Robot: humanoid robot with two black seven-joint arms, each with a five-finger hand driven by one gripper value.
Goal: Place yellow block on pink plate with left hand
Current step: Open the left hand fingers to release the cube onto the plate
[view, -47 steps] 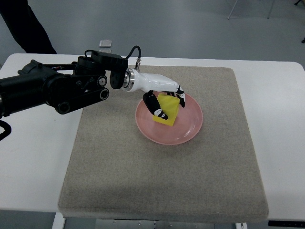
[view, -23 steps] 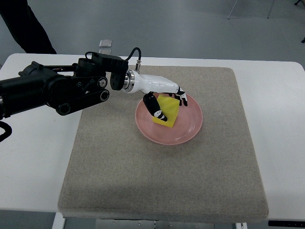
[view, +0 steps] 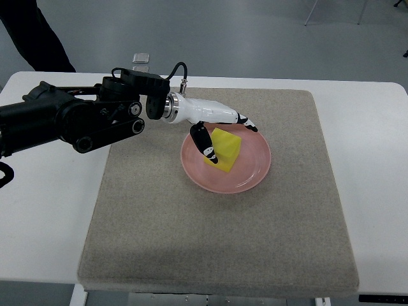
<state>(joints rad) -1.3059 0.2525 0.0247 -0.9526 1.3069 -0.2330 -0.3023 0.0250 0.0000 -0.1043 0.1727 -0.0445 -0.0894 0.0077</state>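
The yellow block lies on the pink plate, in its left half. My left hand reaches in from the left, white with black fingertips, just above the block's far edge. Its fingers are spread and lifted off the block. The thumb still hangs beside the block's left face; I cannot tell whether it touches. The right arm is out of view.
The plate sits on a grey mat covering most of the white table. My black left arm lies across the table's left side. A person in dark clothes stands at the far left. A small clear object lies behind the table.
The fingers have opened and lifted off the far side of the block. The block has settled flat on the plate. The arm has barely moved.
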